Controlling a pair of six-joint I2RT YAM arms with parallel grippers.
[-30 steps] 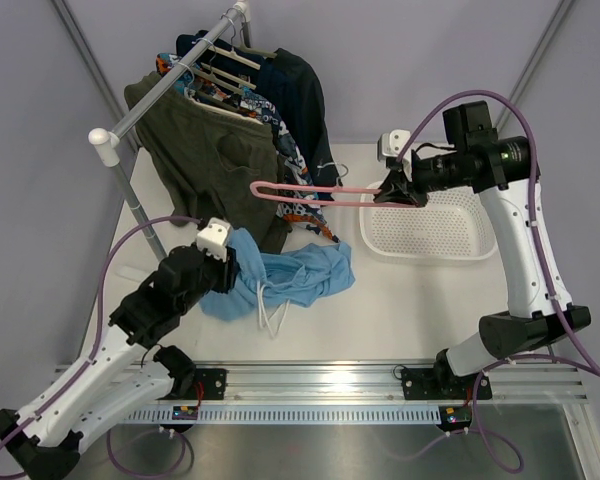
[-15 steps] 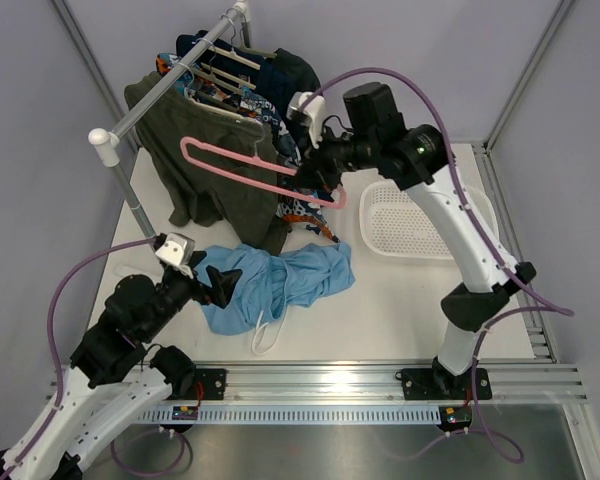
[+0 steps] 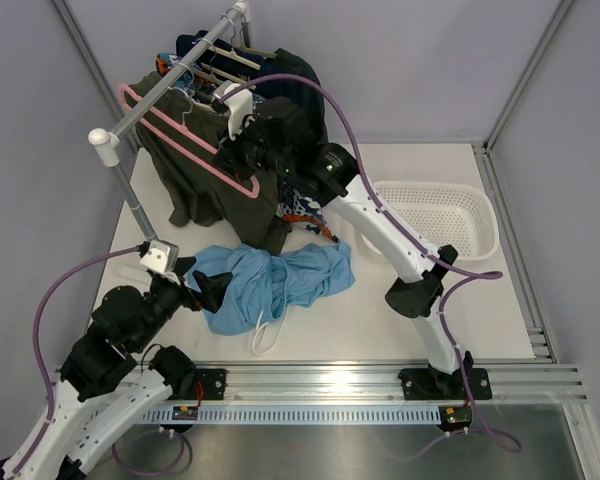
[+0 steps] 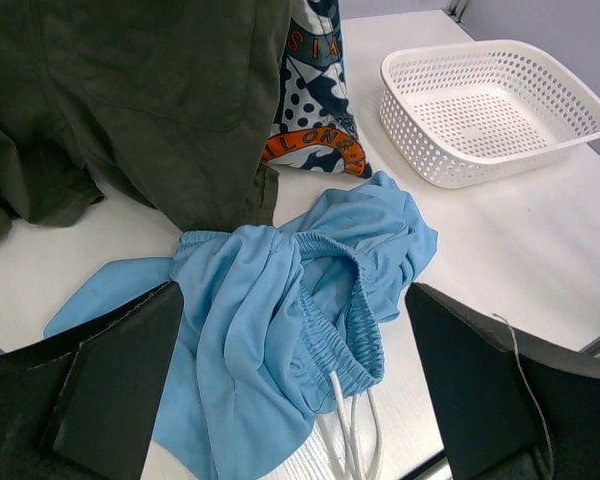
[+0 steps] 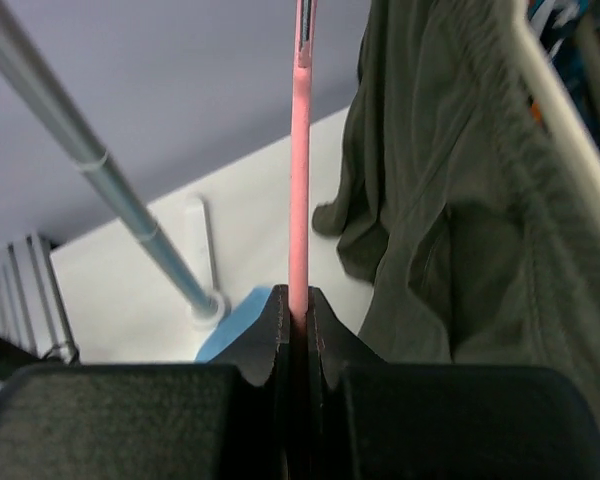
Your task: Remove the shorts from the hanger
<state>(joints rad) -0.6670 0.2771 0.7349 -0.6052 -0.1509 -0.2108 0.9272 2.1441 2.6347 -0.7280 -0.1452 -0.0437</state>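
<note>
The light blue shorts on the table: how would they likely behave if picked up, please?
Probably floppy: the light blue shorts lie crumpled in folds, so they should sag. The thin fabric looks light. Their white drawstring would likely dangle.

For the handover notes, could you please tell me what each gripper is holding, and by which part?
The right gripper clamps the pink hanger by its thin bar, near one end. The open left gripper holds nothing.

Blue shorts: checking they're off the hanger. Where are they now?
In the top view the blue shorts lie crumpled on the table, left of centre, beside the open left gripper and in front of the hanging olive garment.
</note>
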